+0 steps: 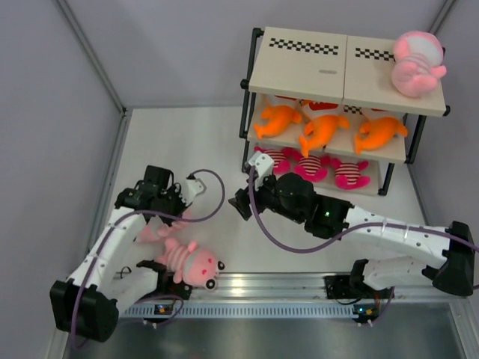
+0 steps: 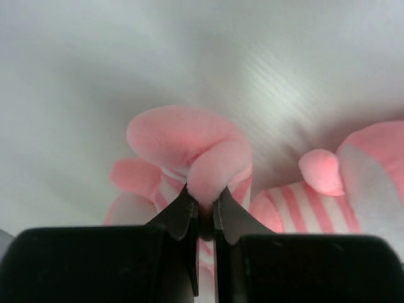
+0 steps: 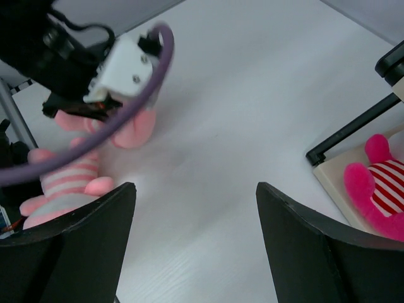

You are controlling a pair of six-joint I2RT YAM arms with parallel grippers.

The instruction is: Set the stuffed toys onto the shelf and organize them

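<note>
My left gripper (image 1: 179,212) is shut on a limb of a pale pink striped doll (image 1: 152,229) on the table; in the left wrist view the jaws (image 2: 203,192) pinch its pink plush (image 2: 211,167). A second pink doll (image 1: 191,262) lies beside it, also seen in the left wrist view (image 2: 353,189). My right gripper (image 1: 241,203) is open and empty (image 3: 196,186) over the table, left of the shelf (image 1: 344,82). The shelf holds a pink doll (image 1: 415,65) on the top board, three orange sharks (image 1: 323,129) in the middle and three magenta creatures (image 1: 310,166) at the bottom.
The shelf's black corner post (image 3: 353,126) and a magenta creature (image 3: 379,189) are at the right of the right wrist view. The left arm's purple cable (image 1: 217,196) loops between the two grippers. A metal rail (image 1: 284,288) runs along the near edge.
</note>
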